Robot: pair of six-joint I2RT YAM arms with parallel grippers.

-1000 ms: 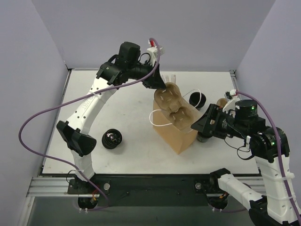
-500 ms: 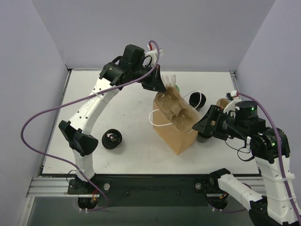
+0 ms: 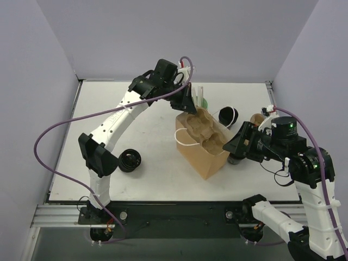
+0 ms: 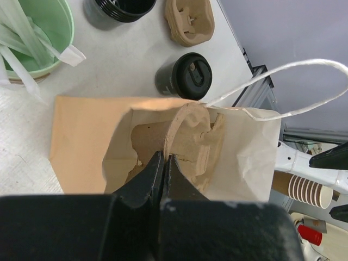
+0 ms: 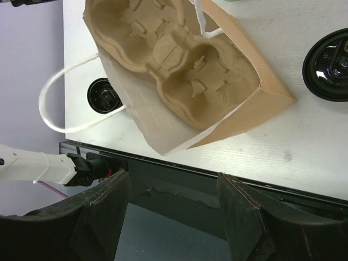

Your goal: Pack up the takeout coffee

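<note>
Coffee cup (image 4: 185, 76), black and lidded, stands on the table (image 4: 125, 54) just beside the paper bag (image 4: 81, 130), outside it. The left claw (image 4: 163, 160) is narrowed to a slit on the rim of the cardboard tray (image 4: 190, 136) inside the bag. The right claw (image 5: 173, 185) gapes wide, holding nothing, near the bag. A second tray (image 4: 190, 19) lies on the table by one stack of black cups (image 4: 117, 8) and one green cup (image 4: 54, 27) holding white straws (image 4: 16, 38).

Brown paper bag (image 3: 201, 160), open-topped, mid-bench (image 3: 152, 141), with a pulp cup carrier (image 3: 201, 126) in its mouth. Just beyond it: mint-green cup (image 4: 54, 22) holding white straws (image 4: 22, 32). To the right: stacked black cups (image 4: 117, 16) and a second carrier (image 4: 190, 19).
</note>
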